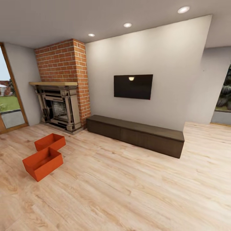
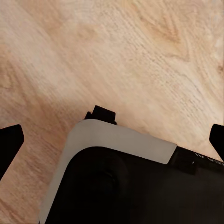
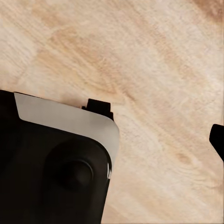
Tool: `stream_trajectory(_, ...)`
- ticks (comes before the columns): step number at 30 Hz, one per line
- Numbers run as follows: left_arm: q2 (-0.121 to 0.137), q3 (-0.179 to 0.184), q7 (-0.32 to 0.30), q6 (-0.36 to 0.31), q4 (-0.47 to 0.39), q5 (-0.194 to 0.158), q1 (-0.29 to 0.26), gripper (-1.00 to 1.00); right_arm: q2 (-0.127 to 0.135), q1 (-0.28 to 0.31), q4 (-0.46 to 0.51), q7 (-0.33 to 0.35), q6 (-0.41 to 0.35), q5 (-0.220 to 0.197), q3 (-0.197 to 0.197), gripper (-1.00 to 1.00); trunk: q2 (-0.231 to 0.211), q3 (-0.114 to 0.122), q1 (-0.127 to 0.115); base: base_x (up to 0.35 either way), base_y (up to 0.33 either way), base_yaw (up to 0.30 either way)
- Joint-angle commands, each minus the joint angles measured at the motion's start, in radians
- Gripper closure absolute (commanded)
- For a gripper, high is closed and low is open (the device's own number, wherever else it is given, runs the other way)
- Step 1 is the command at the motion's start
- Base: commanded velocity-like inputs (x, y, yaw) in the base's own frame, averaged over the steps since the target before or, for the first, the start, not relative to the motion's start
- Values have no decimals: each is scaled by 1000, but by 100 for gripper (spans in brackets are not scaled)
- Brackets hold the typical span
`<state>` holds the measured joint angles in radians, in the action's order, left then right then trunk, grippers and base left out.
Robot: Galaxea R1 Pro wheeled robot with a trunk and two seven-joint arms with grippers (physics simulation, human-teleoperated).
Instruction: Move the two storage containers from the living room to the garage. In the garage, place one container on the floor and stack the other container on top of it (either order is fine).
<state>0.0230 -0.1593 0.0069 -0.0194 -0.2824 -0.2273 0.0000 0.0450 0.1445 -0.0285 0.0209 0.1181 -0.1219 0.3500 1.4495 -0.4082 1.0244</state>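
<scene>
Two orange-red storage containers lie open-topped on the light wood planks of the living room, left of centre in the head view. The nearer container (image 1: 43,163) almost touches the farther container (image 1: 50,141), which lies closer to the fireplace. In the left wrist view my left gripper (image 2: 112,144) is open, its dark fingertips (image 2: 10,140) spread wide above the planks and my own base. In the right wrist view one fingertip (image 3: 217,139) of my right gripper (image 3: 112,140) stands far out at the edge, so it is open with nothing held. The garage is out of view.
A stone fireplace (image 1: 59,109) with a brick chimney stands behind the containers. A long low dark cabinet (image 1: 136,134) runs along the wall under a wall-mounted TV (image 1: 133,86). A wood-framed glass door (image 1: 8,106) is at far left. Wood floor stretches between me and the containers.
</scene>
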Motion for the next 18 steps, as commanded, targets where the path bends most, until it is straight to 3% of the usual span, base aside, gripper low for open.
stream_trajectory(1, 0, 1, 1, -2, -1, -10, 0, -100, 0, 1, -3, 2, 6, -10, 8, -100, 0, -1, 1, 325, 0, 273)
stream_trajectory(18, 0, 1, 1, -2, -1, -10, 0, -100, 1, 1, -3, 2, 6, -10, 9, -100, 0, -1, 1, 325, 0, 273)
